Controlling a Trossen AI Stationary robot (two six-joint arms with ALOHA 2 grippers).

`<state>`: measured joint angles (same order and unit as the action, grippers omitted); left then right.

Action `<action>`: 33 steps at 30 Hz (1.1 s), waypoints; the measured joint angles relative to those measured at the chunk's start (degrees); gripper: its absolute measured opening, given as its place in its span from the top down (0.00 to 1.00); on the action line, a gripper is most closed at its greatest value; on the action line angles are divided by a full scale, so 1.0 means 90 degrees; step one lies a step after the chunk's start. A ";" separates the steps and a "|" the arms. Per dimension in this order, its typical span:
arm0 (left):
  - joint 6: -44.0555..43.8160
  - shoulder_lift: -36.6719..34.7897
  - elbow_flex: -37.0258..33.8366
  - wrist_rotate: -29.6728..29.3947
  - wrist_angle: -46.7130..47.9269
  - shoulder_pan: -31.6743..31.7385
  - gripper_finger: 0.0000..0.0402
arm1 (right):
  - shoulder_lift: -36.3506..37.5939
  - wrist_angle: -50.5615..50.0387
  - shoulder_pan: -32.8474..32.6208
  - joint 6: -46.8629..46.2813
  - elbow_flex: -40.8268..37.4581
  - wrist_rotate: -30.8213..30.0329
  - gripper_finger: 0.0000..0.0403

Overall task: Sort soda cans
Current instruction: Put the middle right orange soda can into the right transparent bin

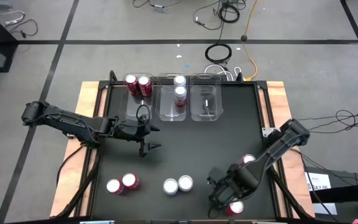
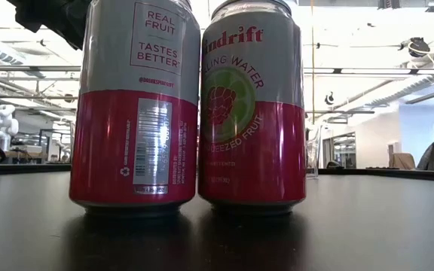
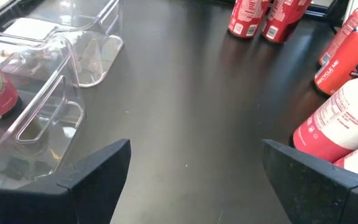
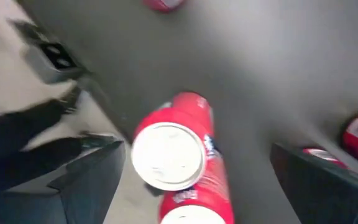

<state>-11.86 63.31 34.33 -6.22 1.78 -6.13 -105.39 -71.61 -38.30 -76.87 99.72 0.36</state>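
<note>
Red can [image 4: 169, 152]: upright, bench's near right corner, directly beneath right gripper [image 4: 197, 180], jaws apart above it; long axis vertical. Left gripper [image 1: 149, 138]: mid-bench, jaws apart, empty, farther off.

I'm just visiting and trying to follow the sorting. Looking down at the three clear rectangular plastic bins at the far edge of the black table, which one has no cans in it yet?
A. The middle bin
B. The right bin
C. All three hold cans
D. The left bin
B. In the high view the right clear plastic bin shows only its bare floor, while the left bin holds two red-bodied cans and the middle bin holds two silver-topped cans.
</note>
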 joint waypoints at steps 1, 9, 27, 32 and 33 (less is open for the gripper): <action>-0.0001 0.0000 0.0000 0.0000 0.0000 0.0000 0.08 | -0.0122 -0.0165 -0.0009 0.0069 0.0120 0.0017 0.02; 0.0000 0.0000 0.0000 0.0000 0.0000 0.0000 0.08 | -0.0473 -0.0129 -0.0008 0.0404 0.0324 0.0290 0.02; 0.0005 0.0000 0.0000 0.0000 0.0002 0.0000 0.08 | -0.0473 0.0504 -0.0096 0.0333 -0.0395 0.0331 0.02; 0.0018 -0.0001 0.0000 0.0000 0.0002 0.0000 0.08 | -0.0468 0.0785 -0.0141 0.0281 -0.0718 0.0430 0.02; 0.0017 0.0000 0.0000 0.0000 0.0003 0.0000 0.08 | -0.0471 0.0891 -0.0137 0.0276 -0.0802 0.0525 0.02</action>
<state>-11.70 63.31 34.33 -6.22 1.80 -6.13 -109.63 -63.59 -39.53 -74.38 92.50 5.08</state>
